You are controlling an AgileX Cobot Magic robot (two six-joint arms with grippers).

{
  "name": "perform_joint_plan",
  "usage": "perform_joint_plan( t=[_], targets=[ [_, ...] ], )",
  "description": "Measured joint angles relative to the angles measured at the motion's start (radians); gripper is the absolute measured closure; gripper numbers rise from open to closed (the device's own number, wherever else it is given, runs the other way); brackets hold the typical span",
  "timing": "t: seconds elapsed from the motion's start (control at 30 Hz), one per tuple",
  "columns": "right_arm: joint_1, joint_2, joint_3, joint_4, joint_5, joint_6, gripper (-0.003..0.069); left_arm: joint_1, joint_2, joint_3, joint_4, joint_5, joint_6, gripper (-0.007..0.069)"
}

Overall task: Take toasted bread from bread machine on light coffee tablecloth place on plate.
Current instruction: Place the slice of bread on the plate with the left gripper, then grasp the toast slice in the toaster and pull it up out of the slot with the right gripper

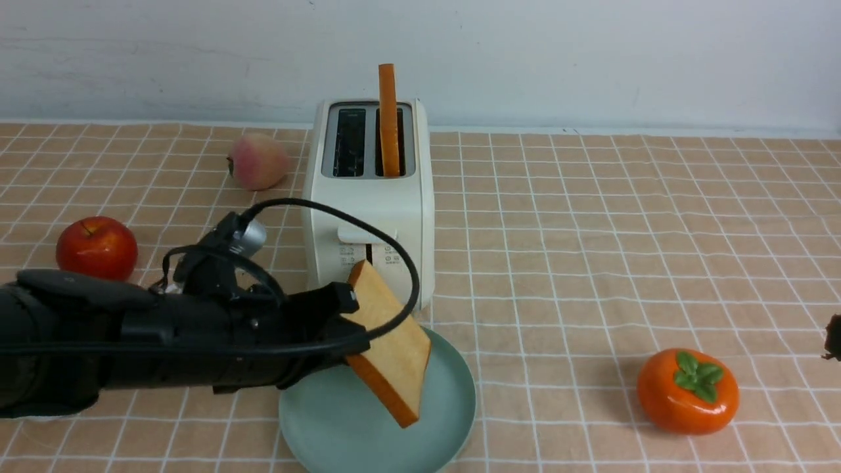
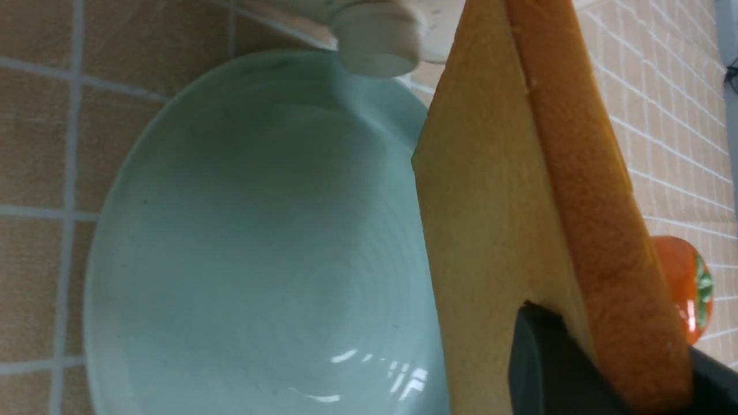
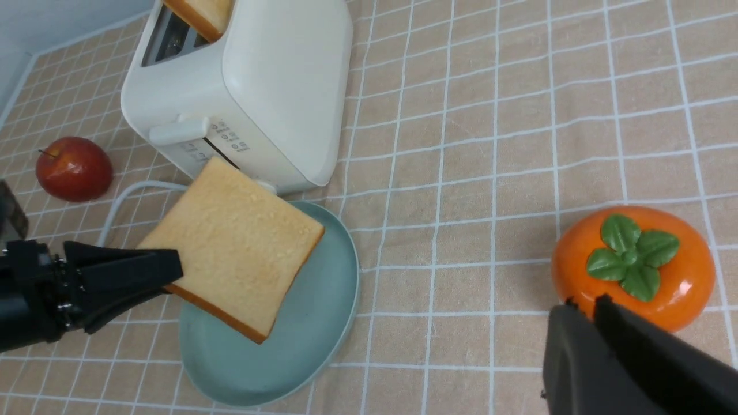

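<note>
1. Toast in hand: one slice (image 1: 394,348) is out of the toaster (image 1: 414,230), its crust edge clamped in the left gripper (image 1: 351,328). It hangs tilted over the plate (image 1: 456,420), just in front of the toaster. Whether its lowest corner touches the plate I cannot tell, but it does not lie flat there.

2. Toast in the machine: the other slice (image 1: 389,125) stands upright in the right-hand slot as the front view shows it, with much of it above the top. The left-hand slot has no slice showing.

3. Done, as I judge it: the first slice is taken out and brought to the plate – the harder part of its trip.

4. Left for this slice: lower it, let it tip onto its face, then part the left gripper and draw clear. I would call the whole job roughly halfway if both slices are wanted.

5. Left after that: lift the second slice and find it room on the plate – likely on top of the first, as one slice may take up most of the plate.

6. Right gripper (image 3: 585,305): near the persimmon (image 3: 634,271), with only dark, blurred tips in view. They are together; no toast shows at them.
</note>
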Motion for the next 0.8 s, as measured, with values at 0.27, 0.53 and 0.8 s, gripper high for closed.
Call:
perform_joint_plan(
  t=[0.27,0.53,0.8],
  targets=[
    [0.000,0.000,0.000,0.002,-0.040,-0.001,0.0601,0.000,0.032,0.000,0.174,0.055,0.026,0.0256],
    [0.000,0.060,-0.154,0.053,0.054,-0.016,0.0594,0.000,-0.001,0.000,0.658,0.136,-0.463,0.0371],
    [0.017,0.320,-0.425,0.057,0.272,-0.052,0.0594,0.000,-0.174,0.000,1.173,0.218,-0.933,0.0565]
  ],
)
